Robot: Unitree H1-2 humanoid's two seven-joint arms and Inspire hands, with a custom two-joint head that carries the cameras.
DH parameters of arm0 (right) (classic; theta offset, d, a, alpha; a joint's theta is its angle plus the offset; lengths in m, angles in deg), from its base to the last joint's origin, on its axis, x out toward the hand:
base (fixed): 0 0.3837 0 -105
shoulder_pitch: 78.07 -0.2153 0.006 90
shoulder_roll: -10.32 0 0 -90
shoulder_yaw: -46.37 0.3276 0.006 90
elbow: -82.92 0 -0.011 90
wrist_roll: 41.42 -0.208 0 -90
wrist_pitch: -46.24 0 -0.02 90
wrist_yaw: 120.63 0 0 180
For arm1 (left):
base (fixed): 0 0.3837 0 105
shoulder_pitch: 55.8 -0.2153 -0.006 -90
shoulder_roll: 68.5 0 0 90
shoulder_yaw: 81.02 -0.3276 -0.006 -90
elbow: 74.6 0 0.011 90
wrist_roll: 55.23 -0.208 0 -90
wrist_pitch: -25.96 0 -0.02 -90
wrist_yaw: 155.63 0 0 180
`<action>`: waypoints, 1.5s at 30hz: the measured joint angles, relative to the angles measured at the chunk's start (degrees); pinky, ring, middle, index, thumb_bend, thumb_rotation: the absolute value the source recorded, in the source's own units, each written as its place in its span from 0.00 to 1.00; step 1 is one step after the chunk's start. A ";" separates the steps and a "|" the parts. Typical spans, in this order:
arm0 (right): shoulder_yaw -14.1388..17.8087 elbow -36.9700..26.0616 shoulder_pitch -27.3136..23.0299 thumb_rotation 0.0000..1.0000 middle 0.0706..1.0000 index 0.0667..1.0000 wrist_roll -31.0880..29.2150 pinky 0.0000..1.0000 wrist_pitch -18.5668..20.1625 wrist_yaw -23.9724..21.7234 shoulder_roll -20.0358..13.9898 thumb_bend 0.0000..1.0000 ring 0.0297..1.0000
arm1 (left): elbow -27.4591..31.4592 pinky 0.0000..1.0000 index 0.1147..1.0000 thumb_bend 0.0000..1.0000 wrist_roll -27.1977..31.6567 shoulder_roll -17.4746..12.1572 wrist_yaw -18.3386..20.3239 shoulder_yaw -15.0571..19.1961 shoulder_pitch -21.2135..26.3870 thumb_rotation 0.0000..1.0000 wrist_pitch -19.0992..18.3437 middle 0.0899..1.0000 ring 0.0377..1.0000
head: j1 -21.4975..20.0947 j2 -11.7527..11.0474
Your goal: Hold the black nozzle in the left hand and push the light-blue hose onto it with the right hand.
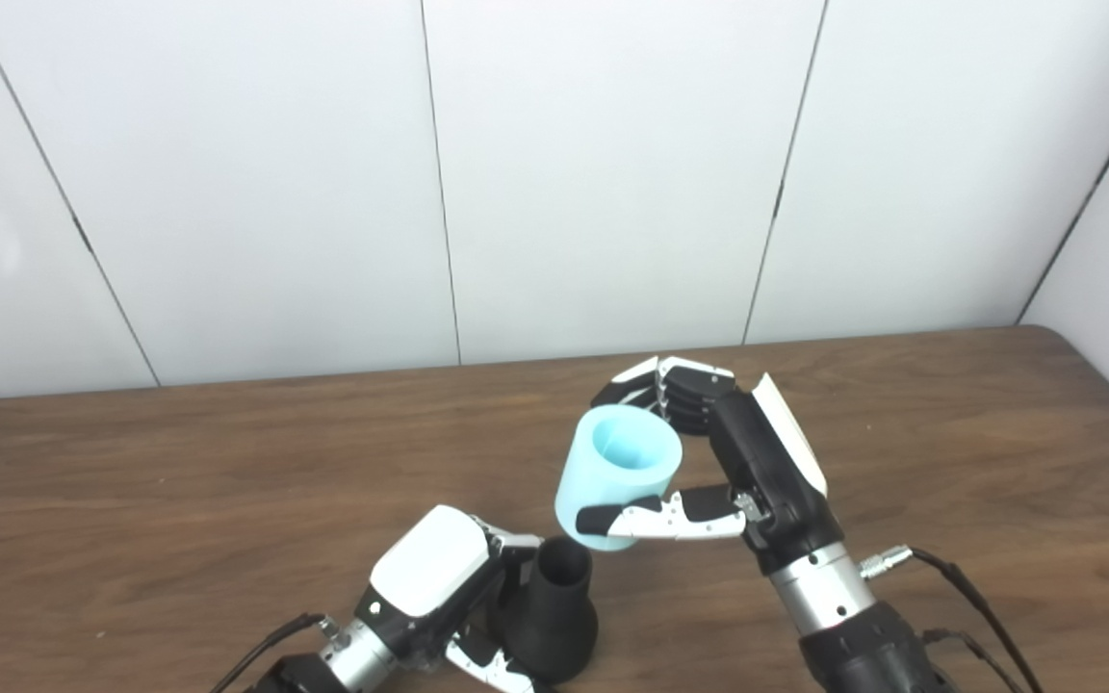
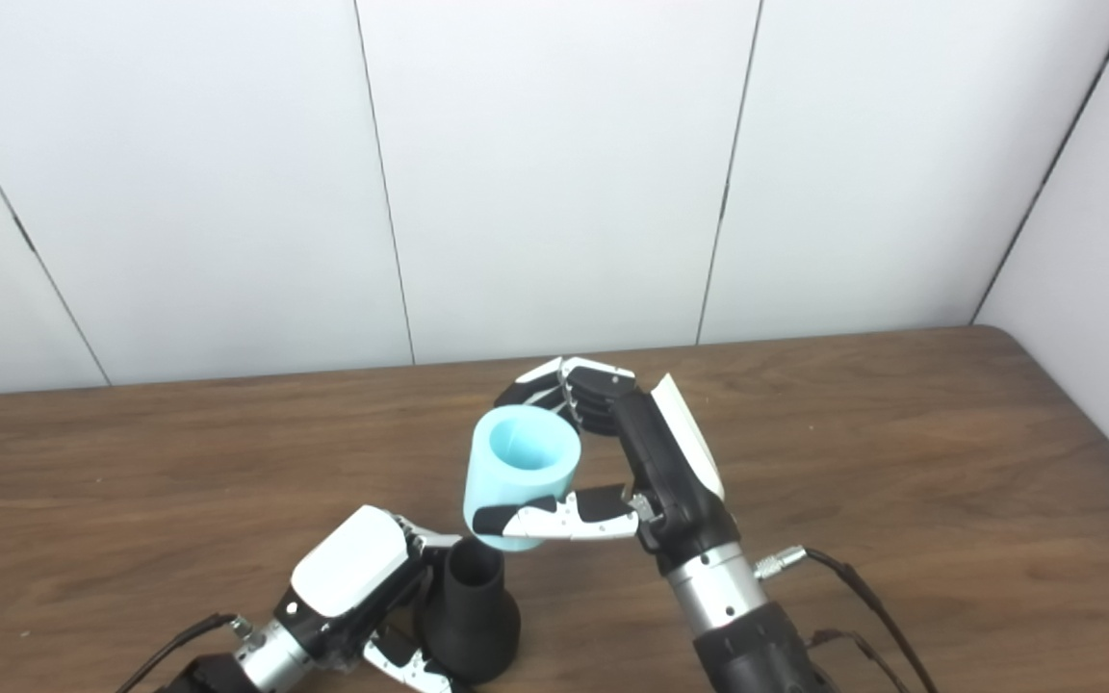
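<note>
Hose held just above the nozzle, near the desk's front edge.
The left hand (image 1: 429, 577) has its fingers wrapped round the black nozzle (image 1: 554, 616), upright on the desk (image 1: 179, 481); the right hand (image 1: 747, 462) pinches the light-blue hose (image 1: 617, 476), tilted, its lower end seemingly touching the nozzle's mouth.

Light-blue hose (image 1: 617, 476), black nozzle (image 1: 552, 611), brown wood-grain table (image 1: 179, 481) (white, seemingly plain wall panels (image 1: 603, 173) behind).
</note>
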 measured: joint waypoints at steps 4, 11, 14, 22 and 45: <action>0.00 0.01 0.42 0.00 0.42 0.48 -0.30 0.30 -0.08 -0.33 0.24 0.52 0.35 | 0.01 0.07 0.42 0.52 -0.85 0.02 0.70 -0.27 0.06 0.04 0.12 0.11 0.08 | 0.26 0.44; -0.61 0.01 0.95 0.00 0.42 0.48 -1.90 0.21 0.07 -1.55 0.98 0.52 0.27 | 0.05 0.07 0.41 0.52 -0.98 0.13 1.13 -0.15 0.05 0.04 0.19 0.11 0.09 | 0.44 0.44; -1.39 0.89 1.67 0.00 0.42 0.49 -1.86 0.23 -1.18 -1.76 1.14 0.52 0.28 | 0.13 0.07 0.42 0.52 -0.92 0.13 1.39 -0.05 0.01 0.04 0.18 0.12 0.09 | 0.44 0.70; -2.48 5.98 2.23 0.00 0.42 0.49 1.96 0.15 -5.43 -1.28 1.14 0.52 0.20 | 1.02 0.06 0.42 0.52 -0.92 0.13 1.88 0.10 -0.41 0.04 -0.13 0.11 0.08 | 0.62 0.97; -2.69 14.11 0.15 0.00 0.41 0.50 4.91 0.07 -21.97 0.95 0.39 0.52 0.11 | 1.88 0.07 0.42 0.52 -0.97 0.31 2.66 0.40 -1.09 0.04 -0.66 0.11 0.09 | 0.79 0.88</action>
